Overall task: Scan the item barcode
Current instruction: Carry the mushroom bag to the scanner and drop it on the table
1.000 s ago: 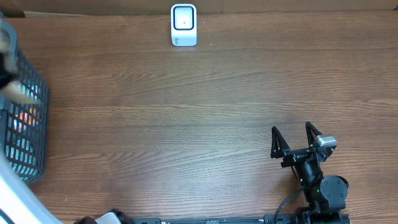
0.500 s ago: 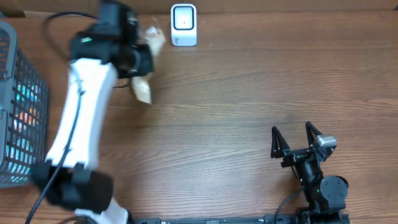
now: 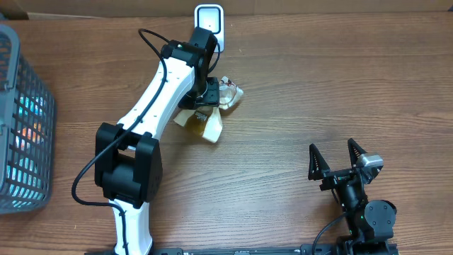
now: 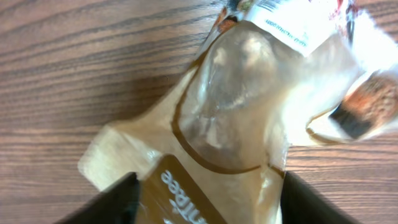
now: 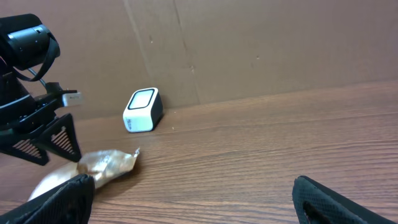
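The step in hand looks like releasing the item near the reader. The snack pouch (image 3: 211,123) is falling free to the worktop (image 3: 318,85), in the upper middle of the overhead view and just below the white scanner (image 3: 210,18) at the top edge. It is near the scanner but not touching it. The left gripper (image 4: 211,200) hangs directly over the pouch with its jaws spread apart and clamped on nothing. In the left wrist view the two fingers show at the lower left and lower right corners. The brown-labelled end of the pouch sits between them, and the clear, crinkled body runs up toward the top right of the frame. Whether a finger brushes the pouch's edge cannot be told. No barcode can be made out in any view, only a brown label and a white panel of small print at the upper end, so the scan itself seems not yet done. The next move probably calls for closing the jaws on the pouch, lifting it and turning the coded face toward the scanner's window. The film looks slippery, so the grip should be square. The right gripper (image 3: 331,145) rests at the lower right with its jaws wide and holding nothing, well apart from the pouch. A grey basket (image 3: 28,142) stands at the left edge.
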